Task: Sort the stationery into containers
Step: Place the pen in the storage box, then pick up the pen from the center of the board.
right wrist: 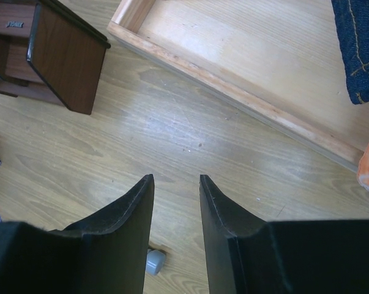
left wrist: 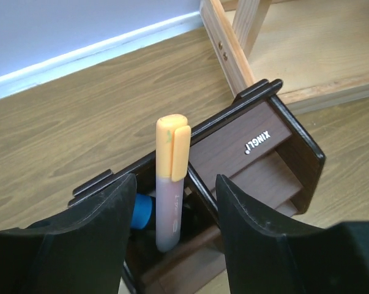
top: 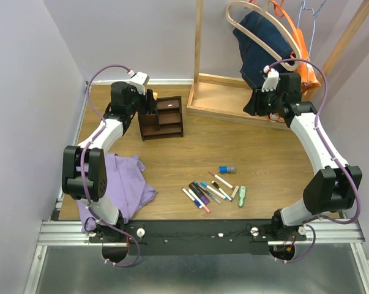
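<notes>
A purple cloth (top: 126, 184) lies crumpled at the near left corner of the bench (top: 264, 153). Close to the near edge, a little right of its middle, a loose cluster of pens and markers (top: 205, 191) lies flat. A pale green piece (top: 242, 196) lies just beside the cluster on its right. A stubby blue-grey cylinder (top: 227, 168) lies a little farther in, apart from the rest.

Toward the far left corner stands the dark brown organiser (top: 161, 117). The left tool (top: 149, 99) hangs over its left end. In the left wrist view the tool's fingers (left wrist: 104, 245) stand wide, one on each side of a highlighter (left wrist: 172, 184) with a yellow-orange cap. The highlighter stands upright in an open compartment of the organiser (left wrist: 257, 159). A gap shows on both sides, so neither finger touches it. A blue-capped item (left wrist: 141, 211) sits low in the same compartment, just beside the highlighter.

Toward the far right, the right tool (top: 267, 110) hangs at the front rail of the light wooden clothes-rack base (top: 227, 92). In its own view the right tool (right wrist: 175, 177) is narrowly parted with nothing between the fingers, only the bench and the end of the blue-grey cylinder below. The organiser (right wrist: 62, 55) is in the upper left of that view. A denim garment (right wrist: 361, 49) hangs over the rack base (right wrist: 233, 61) in the upper right.
</notes>
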Motion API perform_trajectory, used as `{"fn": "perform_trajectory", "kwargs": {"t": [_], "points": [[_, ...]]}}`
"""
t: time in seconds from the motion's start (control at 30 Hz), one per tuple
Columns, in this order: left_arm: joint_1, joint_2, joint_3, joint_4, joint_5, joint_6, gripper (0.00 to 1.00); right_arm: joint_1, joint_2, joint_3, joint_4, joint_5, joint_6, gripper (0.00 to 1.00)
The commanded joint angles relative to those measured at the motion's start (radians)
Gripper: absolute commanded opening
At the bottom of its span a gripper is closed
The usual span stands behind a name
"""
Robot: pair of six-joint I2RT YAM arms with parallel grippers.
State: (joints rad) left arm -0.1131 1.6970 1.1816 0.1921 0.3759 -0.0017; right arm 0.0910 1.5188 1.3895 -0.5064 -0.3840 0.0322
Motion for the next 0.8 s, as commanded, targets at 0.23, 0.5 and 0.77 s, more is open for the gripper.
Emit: {"fn": "perform_trajectory", "kwargs": {"t": [0.23,0.5,0.77], "points": [[0.007,-0.434,-0.097,-0.241,-0.098,0.094,0.85,0.006,-0.052,-0.060,-0.027,-0.096,-0.051,0.47],[0.007,-0.660,-0.143,-0.531,-0.107,0.023,0.91,0.271,-0.052,-0.128,-0.126,-0.032,-0.147,0.48],[0.007,-0.769,-0.198,-0.709,-0.093,0.086,0.91,0.461,0.067,-0.207,-0.049,-0.055,0.032,0.46]]}}
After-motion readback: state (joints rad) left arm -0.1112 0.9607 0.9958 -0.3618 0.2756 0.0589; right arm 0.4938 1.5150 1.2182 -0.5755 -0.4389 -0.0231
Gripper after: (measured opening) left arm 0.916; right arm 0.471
